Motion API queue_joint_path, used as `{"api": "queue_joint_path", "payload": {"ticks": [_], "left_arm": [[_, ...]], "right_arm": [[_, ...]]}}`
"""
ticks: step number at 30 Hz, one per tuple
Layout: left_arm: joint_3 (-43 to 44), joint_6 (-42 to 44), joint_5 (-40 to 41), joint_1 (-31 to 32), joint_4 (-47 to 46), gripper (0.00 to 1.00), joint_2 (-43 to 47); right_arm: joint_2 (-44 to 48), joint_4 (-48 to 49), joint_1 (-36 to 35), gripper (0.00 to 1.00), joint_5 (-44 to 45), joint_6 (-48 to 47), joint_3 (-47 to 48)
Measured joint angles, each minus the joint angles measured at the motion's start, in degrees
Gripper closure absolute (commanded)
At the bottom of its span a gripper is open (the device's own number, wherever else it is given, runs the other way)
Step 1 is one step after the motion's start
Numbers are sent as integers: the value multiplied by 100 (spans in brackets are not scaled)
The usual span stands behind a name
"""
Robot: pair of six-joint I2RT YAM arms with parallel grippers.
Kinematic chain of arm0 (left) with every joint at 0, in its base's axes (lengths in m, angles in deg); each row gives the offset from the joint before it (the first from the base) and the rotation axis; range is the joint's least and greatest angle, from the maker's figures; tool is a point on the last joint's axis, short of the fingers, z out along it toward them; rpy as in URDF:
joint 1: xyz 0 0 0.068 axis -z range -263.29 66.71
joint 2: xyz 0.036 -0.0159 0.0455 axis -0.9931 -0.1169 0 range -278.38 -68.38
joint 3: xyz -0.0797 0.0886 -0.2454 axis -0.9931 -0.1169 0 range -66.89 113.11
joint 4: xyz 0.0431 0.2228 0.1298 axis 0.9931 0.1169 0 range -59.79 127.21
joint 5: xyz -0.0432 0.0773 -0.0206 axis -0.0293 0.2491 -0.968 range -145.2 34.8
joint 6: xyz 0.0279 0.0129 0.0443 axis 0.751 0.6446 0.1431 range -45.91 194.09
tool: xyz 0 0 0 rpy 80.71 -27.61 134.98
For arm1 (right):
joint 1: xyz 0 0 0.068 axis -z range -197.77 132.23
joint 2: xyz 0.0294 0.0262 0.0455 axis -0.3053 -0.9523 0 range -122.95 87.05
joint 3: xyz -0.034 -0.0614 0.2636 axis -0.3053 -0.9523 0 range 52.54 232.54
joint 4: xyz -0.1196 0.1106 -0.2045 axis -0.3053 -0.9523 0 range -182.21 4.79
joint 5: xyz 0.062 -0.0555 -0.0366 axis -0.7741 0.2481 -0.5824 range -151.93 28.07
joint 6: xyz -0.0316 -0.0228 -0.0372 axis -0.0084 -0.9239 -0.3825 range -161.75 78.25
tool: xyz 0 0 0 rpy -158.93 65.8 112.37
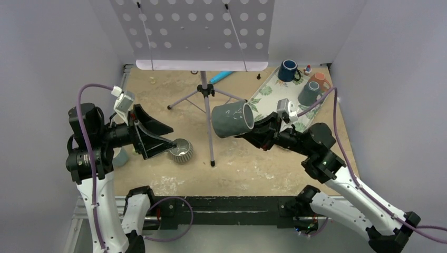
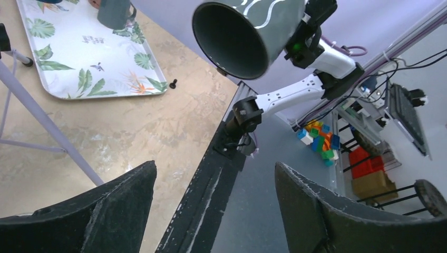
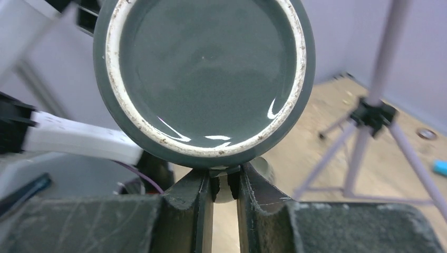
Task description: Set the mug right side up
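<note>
A dark grey mug point(image 1: 232, 120) with white wavy lines is held in the air on its side, its mouth facing left. My right gripper point(image 1: 259, 129) is shut on the mug's handle. In the right wrist view the mug's base point(image 3: 203, 74) with its pale ring fills the top, and the gripper point(image 3: 221, 182) pinches the handle just under it. My left gripper point(image 1: 171, 136) is open and empty, to the left of the mug and apart from it. The left wrist view shows the mug's open mouth point(image 2: 234, 39) above the open gripper point(image 2: 213, 174).
A music stand's tripod point(image 1: 205, 92) and pole stand mid-table, between the arms. A leaf-print tray point(image 1: 266, 92) at the back right holds a dark blue mug point(image 1: 288, 70), an orange mug point(image 1: 319, 81) and a grey mug point(image 1: 308, 94). A ribbed white cup point(image 1: 182, 151) sits under the left gripper.
</note>
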Motion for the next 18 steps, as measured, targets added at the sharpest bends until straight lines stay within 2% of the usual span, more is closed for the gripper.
{"api": "queue_joint_path", "payload": {"ticks": [4, 9, 15, 18], "left_arm": [[-15, -798, -74, 0, -555, 12, 15], [-15, -1563, -96, 11, -1115, 9, 144], [70, -2024, -101, 37, -1491, 9, 361], [85, -2247, -85, 39, -1738, 13, 385]], "right_arm": [[-328, 914, -662, 100, 251, 411, 15], [-1263, 1744, -1167, 100, 490, 756, 284], [-2291, 2190, -1613, 100, 632, 960, 793], [-2667, 2367, -1867, 100, 634, 968, 1060]]}}
